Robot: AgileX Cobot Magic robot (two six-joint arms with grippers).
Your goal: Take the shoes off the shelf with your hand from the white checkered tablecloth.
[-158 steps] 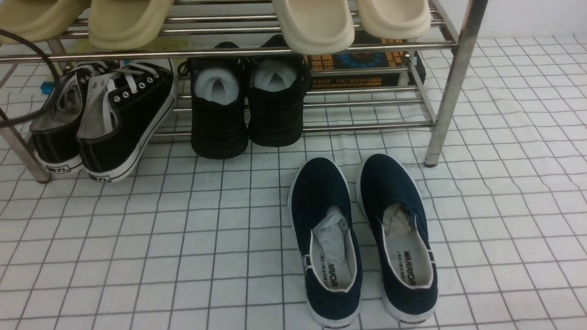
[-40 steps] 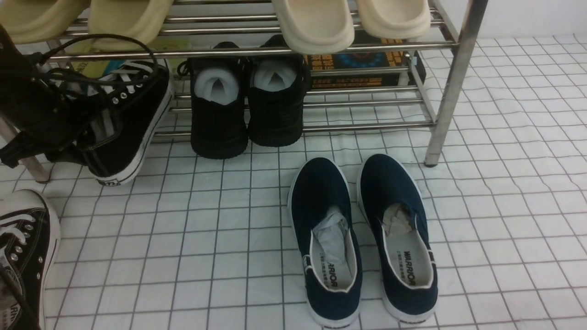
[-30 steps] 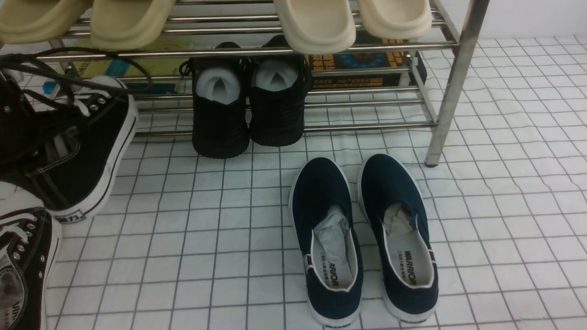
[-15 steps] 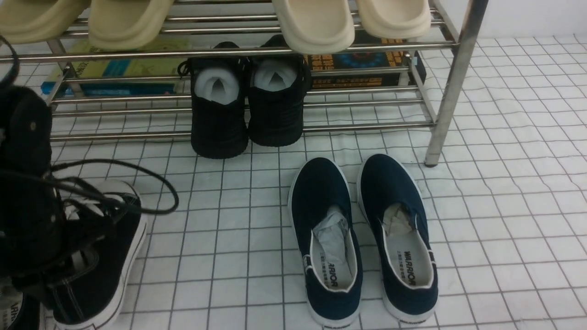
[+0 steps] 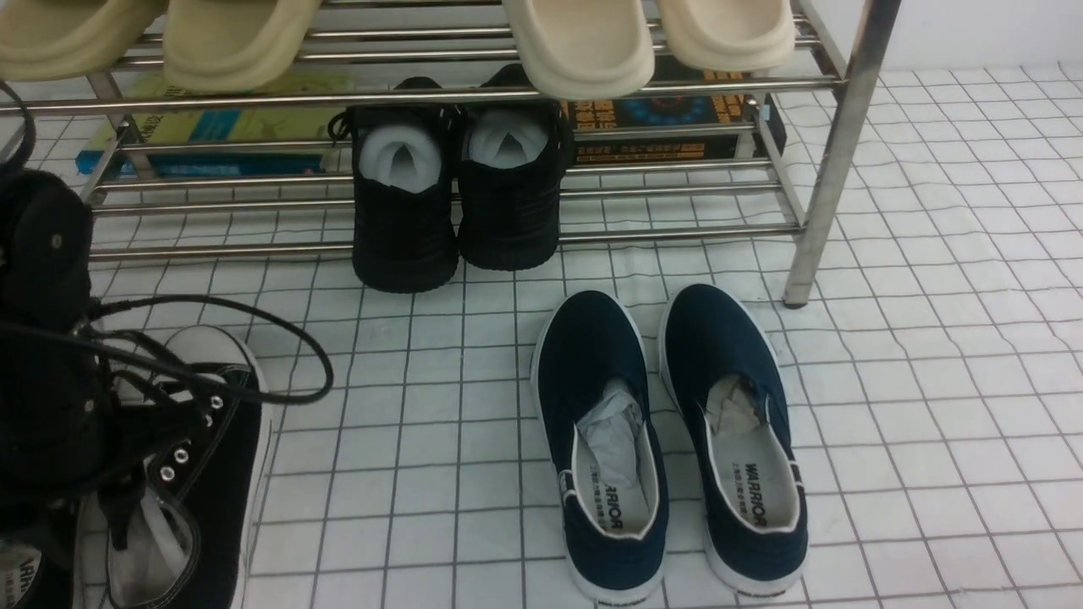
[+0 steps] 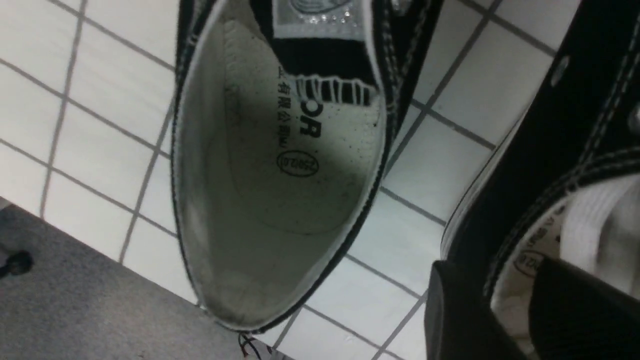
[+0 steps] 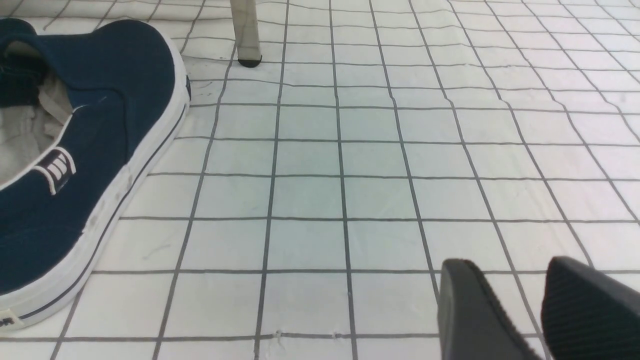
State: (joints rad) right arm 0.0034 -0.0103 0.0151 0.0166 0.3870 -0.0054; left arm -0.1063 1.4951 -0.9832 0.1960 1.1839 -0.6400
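The shoes, black canvas sneakers with white laces, lie side by side on the white checkered tablecloth at the near left. One sneaker rests flat under my left arm. Only a sliver of the other sneaker shows in the front view, but it fills the middle of the left wrist view. My left gripper is open, one finger outside the heel collar of the sneaker under the arm and one inside it. My right gripper hangs open over bare cloth. The left part of the steel shelf's lower tier holds no shoes.
All-black knit shoes stand on the shelf's lower tier. Beige slippers sit on the upper tier. Navy slip-ons lie on the cloth at centre right. A yellow-blue book and a dark box lie behind the rack. The cloth's edge and a grey surface are beside the sneakers.
My left arm has carried the second sneaker from the shelf down to the cloth beside the first. It now lies flat, and the left jaws have parted. The right arm has not moved.
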